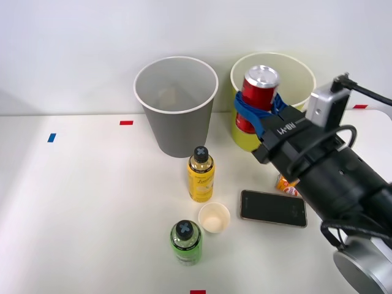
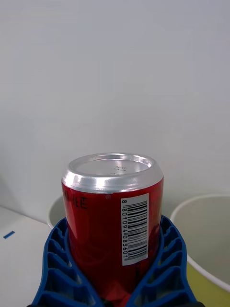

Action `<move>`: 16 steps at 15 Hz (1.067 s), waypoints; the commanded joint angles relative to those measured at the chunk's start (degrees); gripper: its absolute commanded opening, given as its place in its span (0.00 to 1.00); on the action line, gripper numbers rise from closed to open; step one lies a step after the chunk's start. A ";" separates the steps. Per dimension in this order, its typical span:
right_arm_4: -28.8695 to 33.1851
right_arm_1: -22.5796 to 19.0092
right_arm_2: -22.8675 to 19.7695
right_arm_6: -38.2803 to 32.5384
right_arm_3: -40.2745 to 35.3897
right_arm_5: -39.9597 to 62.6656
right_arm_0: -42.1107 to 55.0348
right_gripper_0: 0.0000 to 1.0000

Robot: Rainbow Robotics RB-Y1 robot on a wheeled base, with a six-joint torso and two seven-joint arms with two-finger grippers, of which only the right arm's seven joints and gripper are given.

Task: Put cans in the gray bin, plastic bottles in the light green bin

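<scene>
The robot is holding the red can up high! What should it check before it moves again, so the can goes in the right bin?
1. Grip: right gripper closed around the red can: ok.
2. Can upright: ok.
3. Gray bin open to receive it: ok.
4. Can over the gray bin: not ok, it appears in front of the light green bin.
5. Yellow bottle standing near the gray bin, may be in the way: cannot tell.

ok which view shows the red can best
The right wrist view: the red can is close, upright between the blue fingers, barcode and silver top readable. The front view shows the same can smaller, held up in front of the light green bin.
</scene>
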 commanded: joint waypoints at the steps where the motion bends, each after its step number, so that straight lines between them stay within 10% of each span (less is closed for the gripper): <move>1: -2.64 4.31 2.80 -0.13 6.97 0.16 -9.87 0.00; 16: -3.52 15.21 6.85 -0.39 46.08 0.16 -43.80 0.00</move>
